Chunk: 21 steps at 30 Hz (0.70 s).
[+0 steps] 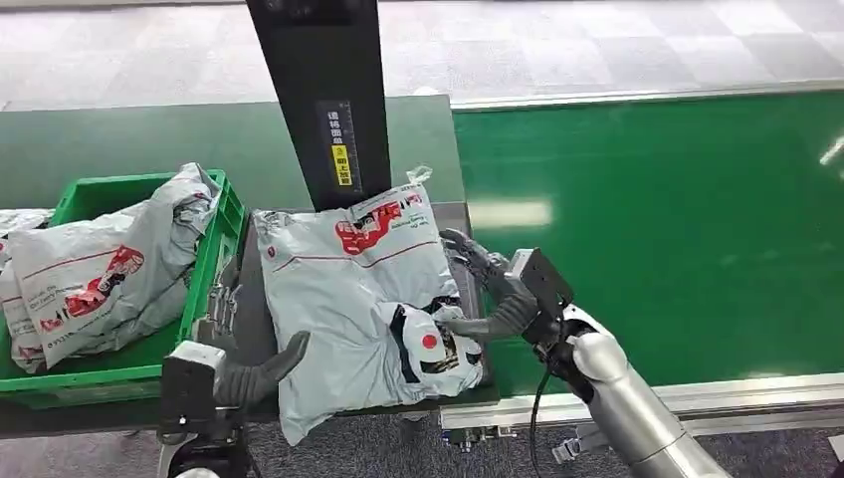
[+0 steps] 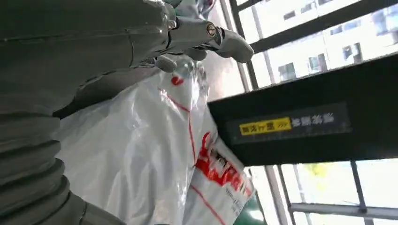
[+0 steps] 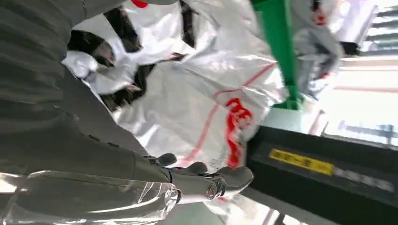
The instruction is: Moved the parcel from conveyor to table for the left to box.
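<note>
Lying on the desk [image 1: 261, 339] between both sets of fingers, the grey parcel [image 1: 353, 299] has the right hand [image 1: 493, 294] resting against its right edge and the left hand [image 1: 249, 373] pressed against its near-left corner, its grip unclear, beside the green box [image 1: 214, 269] of parcels.

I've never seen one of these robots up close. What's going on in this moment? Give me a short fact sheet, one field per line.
Parcel: a grey mailer bag with red print, lying on the grey table between the green crate and the conveyor.
Right robot hand: against the parcel's conveyor-side edge, fingers spread along it.
Left robot hand: at the parcel's near corner, thumb touching it.
Green crate: on the left, already holding similar grey bags.
Conveyor: green belt on the right.
Black post: stands behind the parcel.
</note>
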{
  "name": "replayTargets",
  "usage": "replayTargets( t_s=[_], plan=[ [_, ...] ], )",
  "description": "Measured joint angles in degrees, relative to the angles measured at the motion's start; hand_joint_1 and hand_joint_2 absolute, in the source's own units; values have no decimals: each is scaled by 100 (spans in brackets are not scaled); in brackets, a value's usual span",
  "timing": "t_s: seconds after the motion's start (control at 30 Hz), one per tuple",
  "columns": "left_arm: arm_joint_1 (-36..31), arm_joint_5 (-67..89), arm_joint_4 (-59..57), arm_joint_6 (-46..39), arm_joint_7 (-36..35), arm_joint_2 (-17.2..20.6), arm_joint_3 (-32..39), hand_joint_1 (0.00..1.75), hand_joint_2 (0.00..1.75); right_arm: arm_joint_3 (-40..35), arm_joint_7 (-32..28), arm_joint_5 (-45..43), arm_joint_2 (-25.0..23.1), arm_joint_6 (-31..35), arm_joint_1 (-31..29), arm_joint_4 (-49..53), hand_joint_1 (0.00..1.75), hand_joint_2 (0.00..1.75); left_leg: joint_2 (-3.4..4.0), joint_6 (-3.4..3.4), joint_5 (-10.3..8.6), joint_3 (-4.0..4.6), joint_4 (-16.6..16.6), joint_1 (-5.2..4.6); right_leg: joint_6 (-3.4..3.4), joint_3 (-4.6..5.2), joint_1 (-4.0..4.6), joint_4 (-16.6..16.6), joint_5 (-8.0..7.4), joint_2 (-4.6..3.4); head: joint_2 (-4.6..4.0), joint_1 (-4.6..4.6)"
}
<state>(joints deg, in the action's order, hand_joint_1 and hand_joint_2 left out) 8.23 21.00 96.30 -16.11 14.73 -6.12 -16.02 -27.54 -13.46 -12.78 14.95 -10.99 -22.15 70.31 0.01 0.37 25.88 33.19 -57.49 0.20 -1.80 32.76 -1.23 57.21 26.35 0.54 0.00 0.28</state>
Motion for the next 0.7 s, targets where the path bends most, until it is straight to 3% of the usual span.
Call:
replayTargets(
  t_s=[0.33,0.53,0.7],
  plan=[
    [12,766,601,635,9,11,26,0,175,1185,-616,-394,-727,144,1442,2015,0,175,-4,-6,5,1,3,0,5,3,0,0,8,4,0,-2],
    [-139,1557,610,1105,-253,31,-244,0,175,1546,-699,-337,-1040,-30,1644,2401,0,175,-1,-5,4,-3,2,-1,5,2,-1,0,4,1,0,-2],
    [-569,2175,103,1213,-356,258,-818,0,175,1797,-737,-317,-1242,-243,1707,2556,0,175,-1,-3,1,-8,1,-1,6,-4,-1,-1,2,2,0,-2]
  ],
)
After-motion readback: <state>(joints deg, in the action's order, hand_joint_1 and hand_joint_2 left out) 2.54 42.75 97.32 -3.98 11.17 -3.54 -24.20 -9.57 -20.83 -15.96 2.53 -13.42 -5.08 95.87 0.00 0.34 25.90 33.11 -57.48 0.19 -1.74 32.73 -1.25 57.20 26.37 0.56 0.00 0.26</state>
